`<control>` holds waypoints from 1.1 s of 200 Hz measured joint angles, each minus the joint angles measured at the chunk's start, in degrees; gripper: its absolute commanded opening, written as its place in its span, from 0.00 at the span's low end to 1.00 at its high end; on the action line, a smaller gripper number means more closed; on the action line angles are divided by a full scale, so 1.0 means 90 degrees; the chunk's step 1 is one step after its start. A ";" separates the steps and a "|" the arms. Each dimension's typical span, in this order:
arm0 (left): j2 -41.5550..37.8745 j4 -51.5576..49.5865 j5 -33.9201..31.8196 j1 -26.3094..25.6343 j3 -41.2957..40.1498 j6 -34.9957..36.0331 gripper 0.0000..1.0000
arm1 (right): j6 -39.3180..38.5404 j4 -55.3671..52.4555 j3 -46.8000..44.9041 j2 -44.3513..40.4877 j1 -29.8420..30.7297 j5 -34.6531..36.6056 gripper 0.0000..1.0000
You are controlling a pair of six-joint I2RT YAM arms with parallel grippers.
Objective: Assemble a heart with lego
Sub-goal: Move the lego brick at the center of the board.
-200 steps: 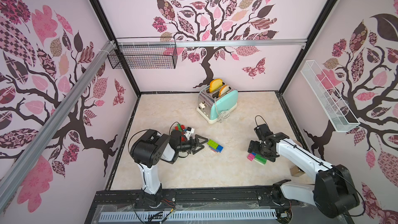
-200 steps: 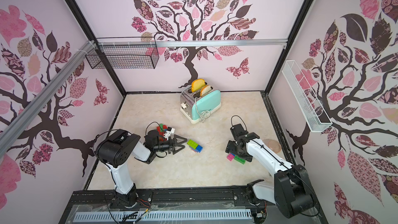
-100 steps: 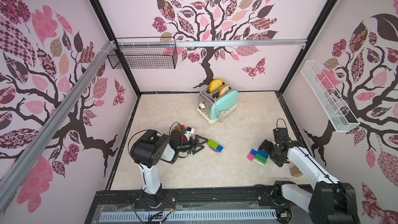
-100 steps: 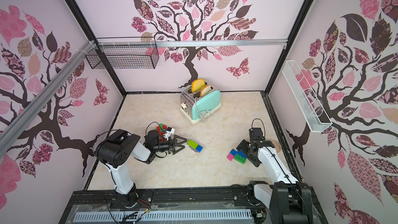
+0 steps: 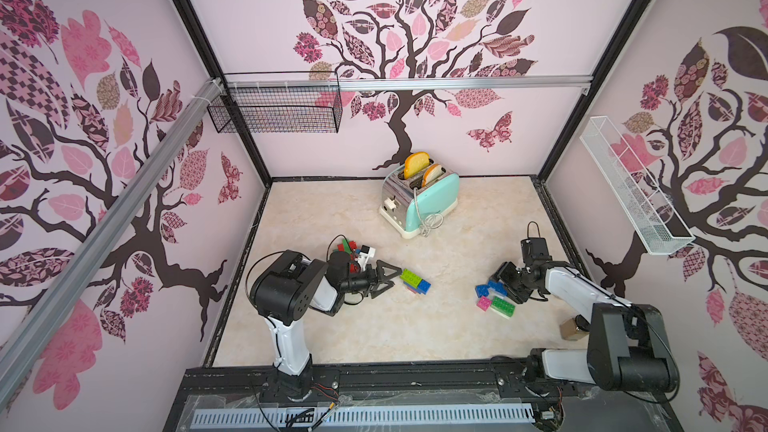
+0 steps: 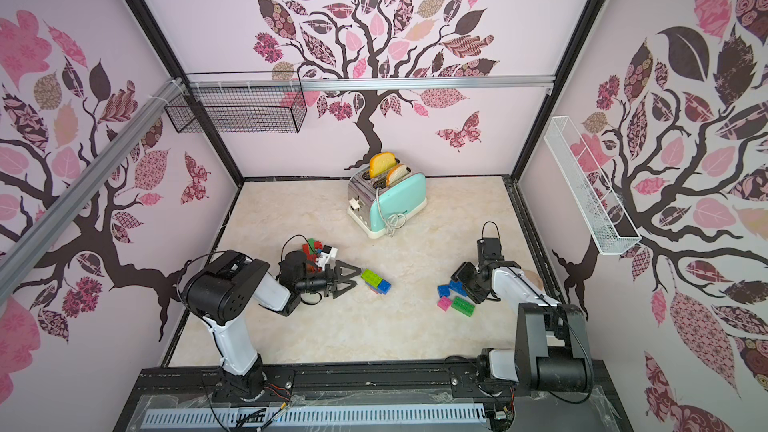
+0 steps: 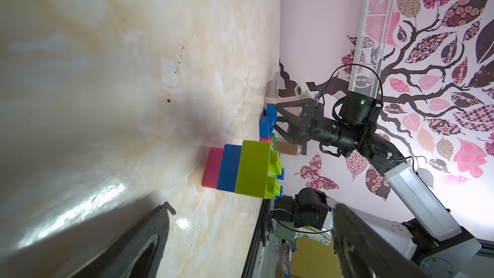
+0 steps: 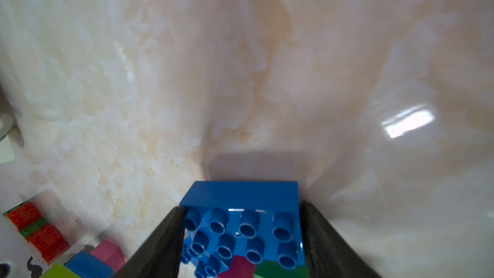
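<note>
- Lego stack: lime on blue on pink, studs up, mid-table.
- left gripper just beside it, jaws spread wide, holding nothing.
- right gripper clamped across the ends of blue brick, an eight-stud piece, right side of table.
- pink brick and green brick just beside that.
- red-green pile behind left wrist.
- tabletop bare between the two clusters and toward the front rail; toaster well back.

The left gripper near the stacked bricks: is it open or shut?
Open. In a top view the left gripper has its fingers spread apart, nothing between them; the stacked bricks lie just ahead.
</note>
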 measured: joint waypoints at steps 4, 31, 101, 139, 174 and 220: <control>-0.0002 -0.0002 0.0000 0.0000 0.0000 0.0000 0.97 | 0.0015 0.0056 0.0019 0.0034 0.0066 -0.0022 0.68; -0.0017 -0.0039 -0.0002 0.0000 0.0000 0.0007 0.97 | 0.0085 0.0449 0.0282 0.0457 0.0670 -0.0112 0.68; -0.0102 -0.0240 -0.0044 0.0000 0.0002 0.0119 0.97 | -0.0444 0.0478 0.1304 0.1486 0.1078 -0.0124 0.72; -0.0126 -0.0367 -0.0049 0.0000 0.0041 0.0172 0.97 | -0.0809 -0.0049 0.2229 0.2050 0.1564 0.0053 0.97; -0.0168 -0.0503 -0.0066 0.0002 0.0061 0.0248 0.97 | -0.1149 -0.0126 0.2599 0.2125 0.1773 0.0141 0.99; -0.0211 -0.0668 -0.0075 0.0005 0.0100 0.0328 0.97 | -0.2926 -0.0391 0.2800 0.1812 0.1761 0.0214 0.97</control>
